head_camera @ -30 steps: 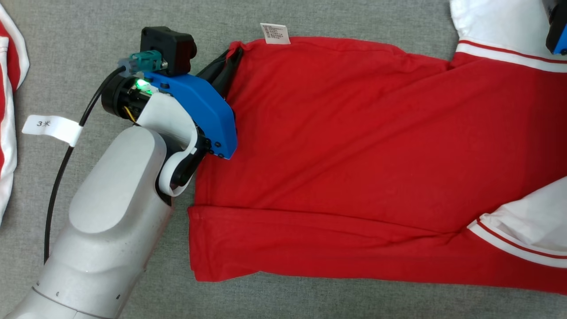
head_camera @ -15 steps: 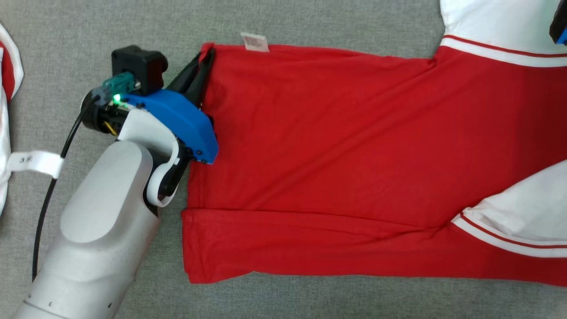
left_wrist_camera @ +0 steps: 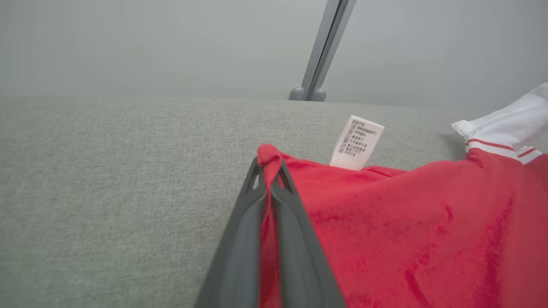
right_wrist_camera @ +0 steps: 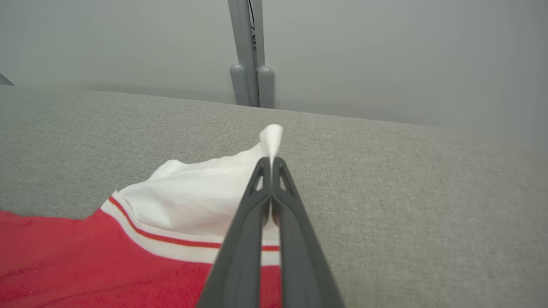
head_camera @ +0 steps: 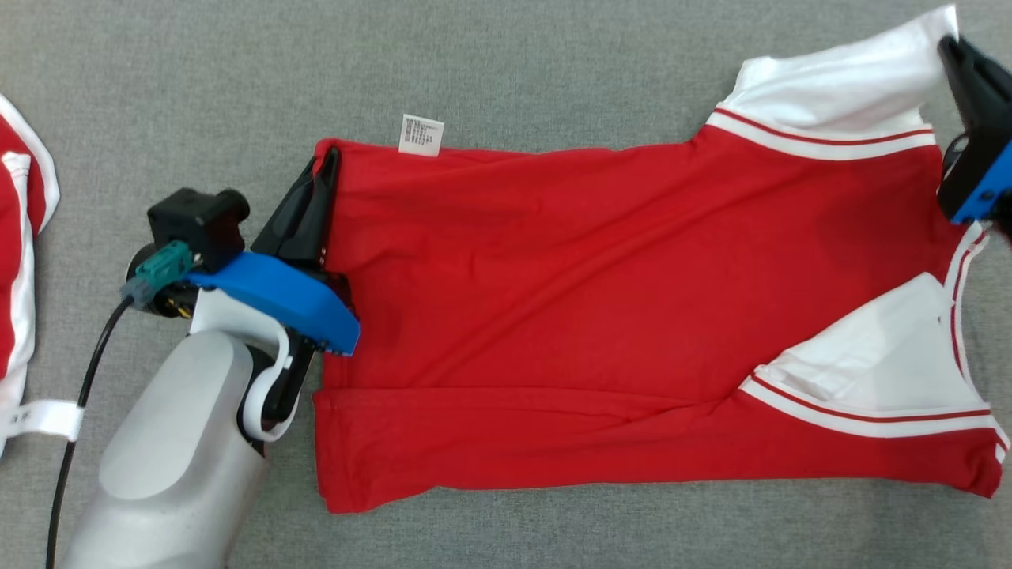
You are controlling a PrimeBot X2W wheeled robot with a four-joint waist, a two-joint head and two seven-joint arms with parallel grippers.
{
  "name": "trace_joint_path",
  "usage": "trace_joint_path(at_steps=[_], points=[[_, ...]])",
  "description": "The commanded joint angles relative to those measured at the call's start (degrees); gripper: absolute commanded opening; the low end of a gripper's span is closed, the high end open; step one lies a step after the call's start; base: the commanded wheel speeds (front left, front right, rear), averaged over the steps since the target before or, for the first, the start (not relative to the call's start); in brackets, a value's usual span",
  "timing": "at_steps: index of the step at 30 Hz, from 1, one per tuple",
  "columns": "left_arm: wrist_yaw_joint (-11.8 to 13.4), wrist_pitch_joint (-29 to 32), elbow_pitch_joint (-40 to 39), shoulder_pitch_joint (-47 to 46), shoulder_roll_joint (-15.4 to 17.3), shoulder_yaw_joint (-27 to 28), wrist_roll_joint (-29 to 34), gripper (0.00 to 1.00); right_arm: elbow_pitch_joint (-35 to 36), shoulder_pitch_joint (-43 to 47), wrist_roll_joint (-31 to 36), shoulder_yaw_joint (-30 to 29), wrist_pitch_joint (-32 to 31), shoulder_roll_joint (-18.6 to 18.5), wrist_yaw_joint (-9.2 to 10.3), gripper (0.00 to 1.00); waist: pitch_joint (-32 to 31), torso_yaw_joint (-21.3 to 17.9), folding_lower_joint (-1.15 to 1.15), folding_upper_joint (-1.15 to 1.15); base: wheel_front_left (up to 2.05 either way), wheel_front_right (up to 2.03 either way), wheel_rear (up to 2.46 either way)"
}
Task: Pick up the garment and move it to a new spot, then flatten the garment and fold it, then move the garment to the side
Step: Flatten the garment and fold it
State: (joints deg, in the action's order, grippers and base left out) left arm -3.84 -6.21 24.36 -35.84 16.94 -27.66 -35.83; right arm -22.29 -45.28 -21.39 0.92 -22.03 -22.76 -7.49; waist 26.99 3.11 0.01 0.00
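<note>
A: What room do we have round the edges?

B: At the far left a second red-and-white garment (head_camera: 17, 237) is cut by the frame, well apart from ours. Next comes bare grey tabletop (head_camera: 158, 95), crossed by the black cable (head_camera: 75, 427) with its white tag (head_camera: 43, 419) beside our left forearm (head_camera: 174, 450). The red T-shirt (head_camera: 593, 300) lies spread across the middle, hem to the left and sleeves to the right. There is a broad stretch of open tabletop along its far side and a narrower strip along its near side. In the wrist views the tabletop's far edge meets a pale wall with a grey post (right_wrist_camera: 248, 55).

A: What can't we make out?

B: The print on the care label (head_camera: 421, 134) at the far hem corner is too small to read. A fold line runs along the shirt's near side, and whatever lies beneath it is hidden. We cannot tell whether the lower white sleeve (head_camera: 877, 371) lies over or under the red cloth beside it. In the head view the right edge cuts off the body of the right claw.

A: And the claws?

B: Our left claw (left_wrist_camera: 267, 171) is pressed together, pinching the far hem corner, with red cloth between its fingers. Our right claw (right_wrist_camera: 270, 164) is also pressed together, pinching the tip of the upper white sleeve (head_camera: 830, 87), which is drawn to a point at the fingertips.
</note>
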Motion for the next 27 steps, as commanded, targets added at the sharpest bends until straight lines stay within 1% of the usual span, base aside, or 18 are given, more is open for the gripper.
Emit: trace_joint_path(at_steps=[1,7,9,12,16,18,21,27], points=[[-0.37,-0.90,-0.14,0.94,0.41,0.22,-0.13,0.00,0.84,1.80,-0.79,-0.22,0.45,-0.36,0.00,0.00,-1.02,-0.70,-0.01,0.00,0.00,0.00,0.00],[-1.73,-4.38,-0.14,4.90,1.65,-0.23,-0.93,0.00,5.56,10.13,-3.31,-1.03,1.28,0.30,0.00,0.00,-3.89,-1.73,-0.01,0.00,0.00,0.00,0.00],[-2.15,-5.30,0.02,6.21,2.30,-0.46,-1.05,0.00,6.95,13.10,-4.34,-1.29,0.45,0.61,0.00,0.00,-4.84,-2.07,-0.01,0.00,0.00,0.00,0.00],[-2.50,-6.43,0.53,8.35,3.07,-0.70,-1.19,0.00,8.95,17.38,-5.28,-2.23,-0.04,0.60,0.00,0.00,-6.28,-2.50,-0.01,0.00,0.00,0.00,0.00],[-2.60,-7.23,1.25,11.10,3.61,-0.42,-1.84,0.00,11.78,23.27,-6.58,-4.43,-0.78,2.02,0.00,0.00,-7.93,-3.10,-0.01,0.00,0.00,0.00,0.00],[-2.32,-7.54,1.96,13.16,3.35,-0.49,-2.37,0.00,13.75,27.17,-6.99,-5.84,-1.62,3.22,0.00,0.00,-9.04,-3.47,-0.01,0.00,0.00,0.00,0.00],[-1.98,-7.68,2.21,14.75,2.72,-0.50,-3.04,0.00,15.10,30.10,-7.24,-6.86,-1.87,3.89,0.00,0.00,-9.90,-3.72,-0.01,0.00,0.00,0.00,0.00],[-1.31,-8.15,3.03,16.93,1.29,-0.40,-3.41,0.00,17.63,35.53,-6.41,-8.73,-2.92,6.76,0.00,0.00,-11.23,-3.70,-0.01,0.00,0.00,0.00,0.00]])
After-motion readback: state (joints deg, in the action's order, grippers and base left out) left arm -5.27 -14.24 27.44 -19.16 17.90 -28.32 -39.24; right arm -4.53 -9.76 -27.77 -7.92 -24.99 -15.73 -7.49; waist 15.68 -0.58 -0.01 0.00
